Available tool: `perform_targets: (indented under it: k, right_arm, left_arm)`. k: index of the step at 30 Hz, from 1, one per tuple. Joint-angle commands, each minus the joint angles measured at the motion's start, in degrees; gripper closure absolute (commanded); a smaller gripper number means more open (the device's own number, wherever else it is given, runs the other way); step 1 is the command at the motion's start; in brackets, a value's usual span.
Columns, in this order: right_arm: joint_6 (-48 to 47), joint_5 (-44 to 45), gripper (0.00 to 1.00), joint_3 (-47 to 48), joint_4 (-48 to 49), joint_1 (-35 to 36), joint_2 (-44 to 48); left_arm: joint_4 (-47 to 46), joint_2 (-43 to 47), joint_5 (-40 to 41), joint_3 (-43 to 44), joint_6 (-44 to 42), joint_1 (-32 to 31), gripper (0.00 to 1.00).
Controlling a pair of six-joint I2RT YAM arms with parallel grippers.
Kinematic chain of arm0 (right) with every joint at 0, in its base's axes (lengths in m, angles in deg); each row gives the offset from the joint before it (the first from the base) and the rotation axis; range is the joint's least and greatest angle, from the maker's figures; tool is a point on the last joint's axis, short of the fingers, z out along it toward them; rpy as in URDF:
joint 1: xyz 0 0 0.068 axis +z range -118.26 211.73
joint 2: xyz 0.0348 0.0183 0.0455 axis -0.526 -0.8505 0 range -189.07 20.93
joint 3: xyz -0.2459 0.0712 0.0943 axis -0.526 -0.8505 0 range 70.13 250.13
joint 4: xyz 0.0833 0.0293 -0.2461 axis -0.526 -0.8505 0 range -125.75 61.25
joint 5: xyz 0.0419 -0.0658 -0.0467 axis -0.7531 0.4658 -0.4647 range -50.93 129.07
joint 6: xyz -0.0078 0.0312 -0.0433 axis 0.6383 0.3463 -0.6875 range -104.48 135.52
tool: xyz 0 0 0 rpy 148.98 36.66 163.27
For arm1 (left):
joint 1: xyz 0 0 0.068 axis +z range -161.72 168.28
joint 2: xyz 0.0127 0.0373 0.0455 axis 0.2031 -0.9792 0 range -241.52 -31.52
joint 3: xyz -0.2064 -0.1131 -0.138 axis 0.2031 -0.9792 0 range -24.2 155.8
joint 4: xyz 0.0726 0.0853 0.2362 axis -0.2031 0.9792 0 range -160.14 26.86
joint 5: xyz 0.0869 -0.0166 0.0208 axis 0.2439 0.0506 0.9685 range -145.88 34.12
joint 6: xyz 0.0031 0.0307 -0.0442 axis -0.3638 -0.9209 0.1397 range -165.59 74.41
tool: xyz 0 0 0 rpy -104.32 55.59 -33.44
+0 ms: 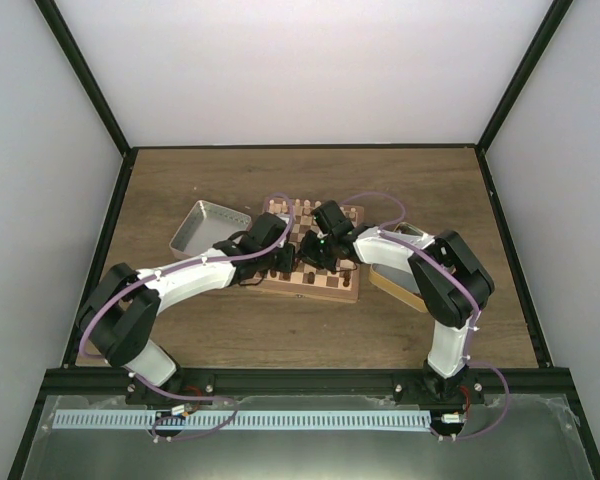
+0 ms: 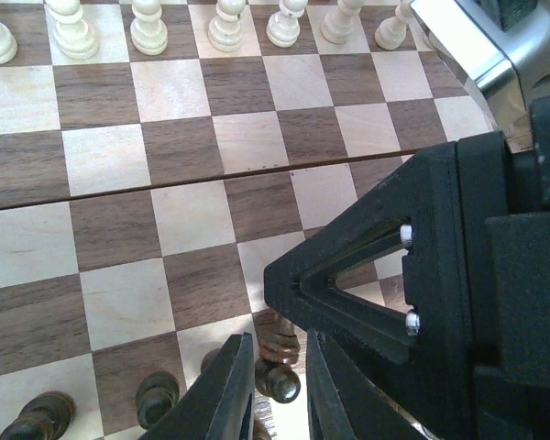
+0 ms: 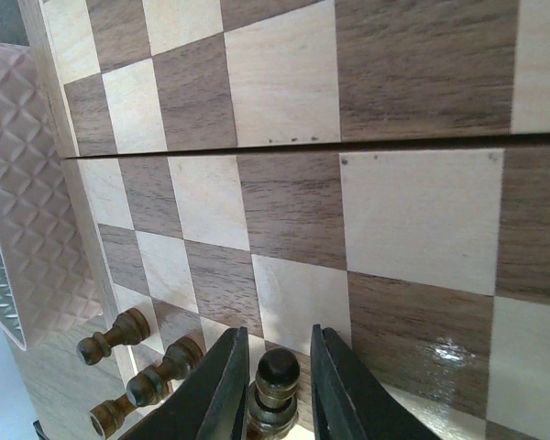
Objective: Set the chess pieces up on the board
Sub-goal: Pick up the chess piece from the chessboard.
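The board (image 1: 310, 291) lies mid-table, and both grippers meet over its near-left part. In the left wrist view a dark chess piece (image 2: 282, 380) fills the narrow gap of my left gripper (image 2: 280, 344), head towards the camera. The right gripper's black finger (image 2: 348, 275) comes in from the right at that piece's base. In the right wrist view my right gripper (image 3: 277, 335) is drawn in around a dark piece (image 3: 278, 371) over the board (image 3: 412, 211), with slivers of gap beside its head. I cannot tell whether both views show one piece. Other dark pawns (image 2: 156, 396) (image 3: 165, 371) stand nearby.
Cream chessmen (image 2: 148, 27) line the board's far row. A metal tin (image 1: 208, 225) lies left of the board. Another tin (image 1: 400, 283) sits at its right, partly under the right arm, and its wall (image 3: 27, 183) shows close to the board's rim. The two arms crowd together over the board.
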Motion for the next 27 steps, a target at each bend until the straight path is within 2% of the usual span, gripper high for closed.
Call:
perform_targets:
  k: [1, 9, 12, 17, 27]
  right_arm:
    - [1.7, -1.0, 0.79, 0.1, 1.3, 0.4, 0.9]
    - [1.9, -1.4, 0.79, 0.0, 1.2, 0.9, 0.8]
    - [1.9, -0.5, 0.82, 0.0, 0.9, 0.9, 0.7]
    - [1.6, 3.1, 0.87, 0.1, -0.1, 0.9, 1.1]
    - [1.1, 6.8, 0.88, -0.3, -0.7, 0.9, 2.8]
  left_arm:
    - [-0.5, 1.1, -0.1, -0.8, 0.6, 0.5, 0.82]
    - [-1.8, 2.9, 0.8, -2.1, 0.8, 0.7, 0.81]
    - [-1.5, 2.8, 0.0, -1.9, 0.5, 0.9, 0.81]
    - [-1.9, 2.1, -2.6, -2.1, 0.3, 0.9, 0.79]
    - [-2.9, -0.4, -9.5, -1.4, -0.7, 0.9, 0.77]
